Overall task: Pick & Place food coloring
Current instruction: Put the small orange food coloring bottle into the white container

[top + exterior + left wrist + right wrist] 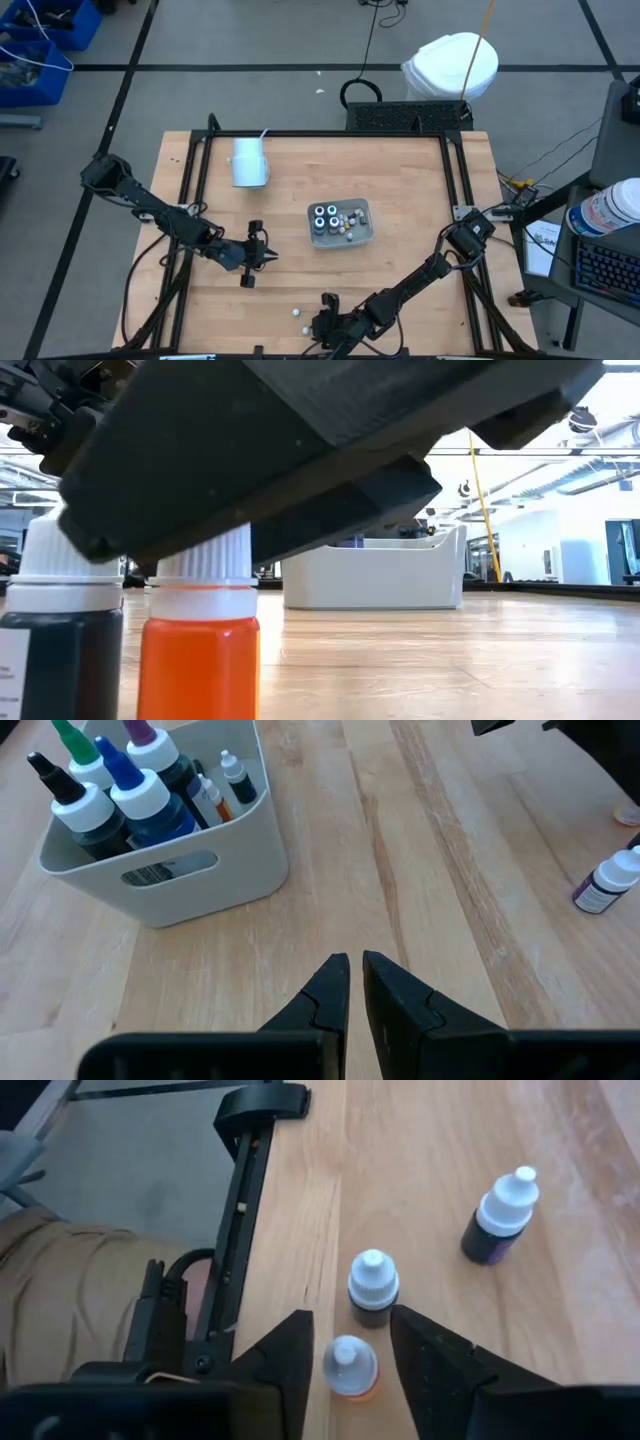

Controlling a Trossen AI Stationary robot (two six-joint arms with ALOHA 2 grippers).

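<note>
Three small food coloring bottles stand upright on the wood near the table's front edge: an orange one with a white cap, a dark one just beyond it, and a purple one farther off. My right gripper is open and slants down over the orange bottle. One finger stands on each side of its cap, with a narrow gap on both sides. My left gripper is shut and holds nothing, left of the grey tray.
The grey tray at mid-table holds several bigger dropper bottles and a few small ones. A white cup lies at the far left. The black table frame runs close beside the right gripper, and a person's clothed leg shows beyond the edge.
</note>
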